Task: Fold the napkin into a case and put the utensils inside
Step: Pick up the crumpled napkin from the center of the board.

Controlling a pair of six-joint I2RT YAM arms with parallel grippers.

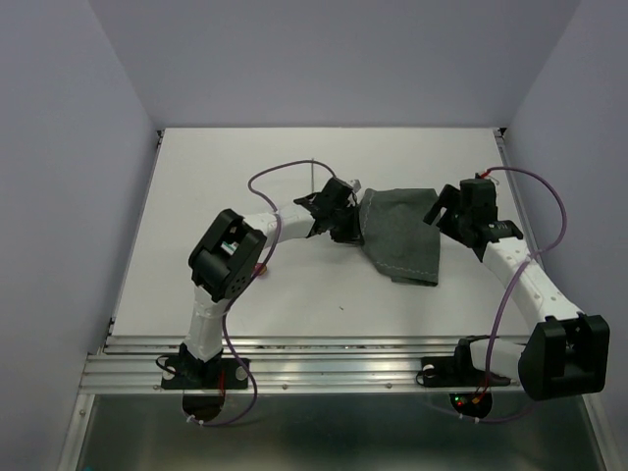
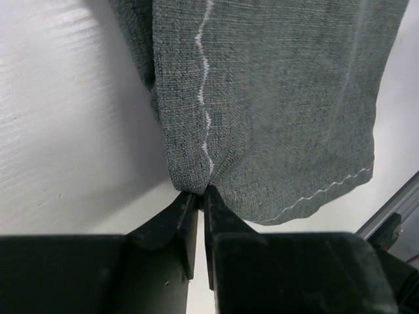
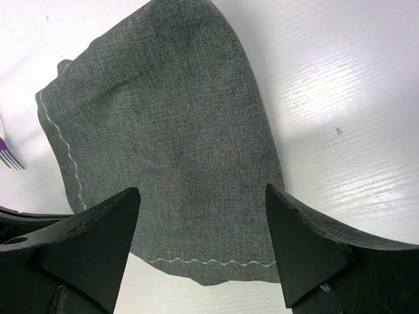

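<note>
Pinching the napkin [image 2: 275, 98] edge, left pincer [image 2: 196, 191] nearly closed; its length runs toward 12 o'clock; right pincer [image 3: 201, 193] wide, empty.

No words to read
No letters, numbers or signs can be read on the napkin [image 1: 400, 234] or the table [image 1: 245, 167].

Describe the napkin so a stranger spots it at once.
On the white table, look between the left gripper and the right gripper. There sits the napkin: a folded dark grey cloth with pale wavy stitching, the only fabric there.
</note>
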